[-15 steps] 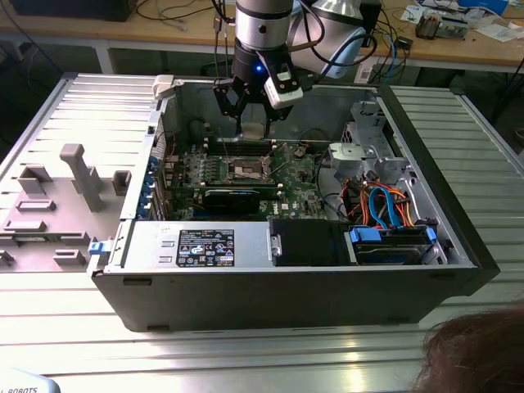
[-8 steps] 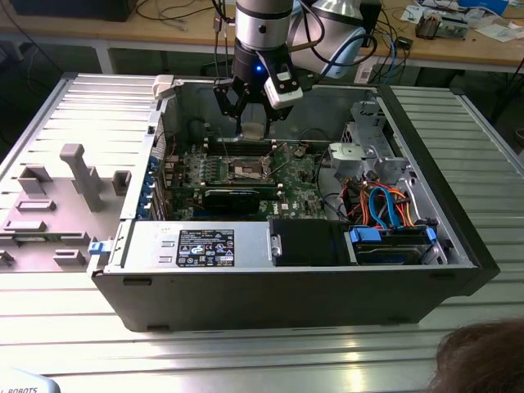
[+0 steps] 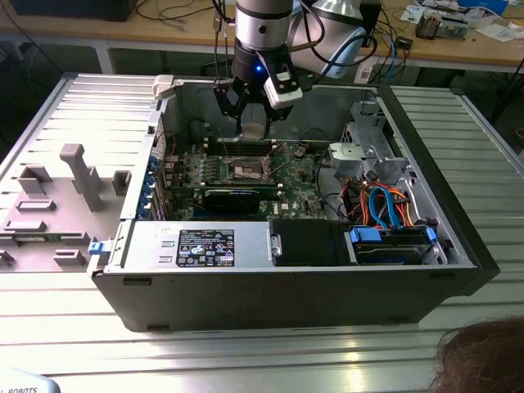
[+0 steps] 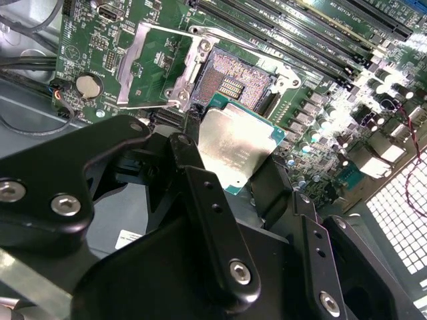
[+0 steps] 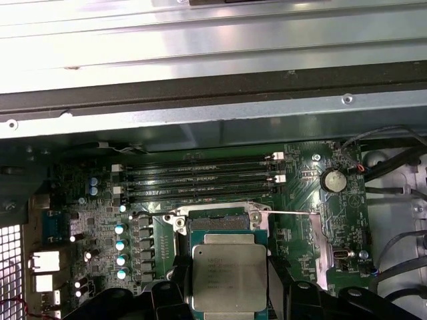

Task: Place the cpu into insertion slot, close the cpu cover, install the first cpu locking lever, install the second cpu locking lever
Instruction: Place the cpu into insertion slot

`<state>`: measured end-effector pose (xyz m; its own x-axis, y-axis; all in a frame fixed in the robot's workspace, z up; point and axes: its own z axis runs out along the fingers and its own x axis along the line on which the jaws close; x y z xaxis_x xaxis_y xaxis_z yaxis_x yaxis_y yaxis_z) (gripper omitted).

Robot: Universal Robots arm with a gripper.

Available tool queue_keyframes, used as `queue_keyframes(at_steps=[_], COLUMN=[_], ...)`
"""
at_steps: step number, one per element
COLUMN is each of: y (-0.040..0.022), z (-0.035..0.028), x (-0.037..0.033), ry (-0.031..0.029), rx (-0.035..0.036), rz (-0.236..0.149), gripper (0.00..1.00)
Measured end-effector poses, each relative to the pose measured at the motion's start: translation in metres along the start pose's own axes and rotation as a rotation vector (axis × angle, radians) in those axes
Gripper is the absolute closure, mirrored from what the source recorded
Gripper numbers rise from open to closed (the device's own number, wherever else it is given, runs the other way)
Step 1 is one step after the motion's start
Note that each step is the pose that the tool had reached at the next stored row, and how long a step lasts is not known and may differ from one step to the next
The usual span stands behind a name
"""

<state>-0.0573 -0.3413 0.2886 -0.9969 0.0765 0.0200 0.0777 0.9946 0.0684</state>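
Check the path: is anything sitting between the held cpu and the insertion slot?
Nothing visible does. The gripper holds the cpu near the insertion slot, whose contacts lie bare; the cpu cover is swung open to one side.

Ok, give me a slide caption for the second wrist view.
The gripper holds the cpu near the empty insertion slot; cpu cover flipped open.

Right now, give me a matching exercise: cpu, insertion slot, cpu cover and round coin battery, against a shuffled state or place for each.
Things:
1. cpu
2. insertion slot
3. cpu cover
4. coin battery

States or places:
A. swung open
B. seated on the green motherboard, beside the cover
C. held in the gripper
D. empty, contacts exposed

Pairs: 1-C, 2-D, 3-A, 4-B
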Motion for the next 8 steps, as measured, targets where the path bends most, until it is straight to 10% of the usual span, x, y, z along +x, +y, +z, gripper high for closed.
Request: queue_keyframes(at_steps=[8], y=[0.0], z=[0.0001], x=[0.0], ry=[-0.0005], rx=[-0.0002], rz=[0.006], gripper=[0.45])
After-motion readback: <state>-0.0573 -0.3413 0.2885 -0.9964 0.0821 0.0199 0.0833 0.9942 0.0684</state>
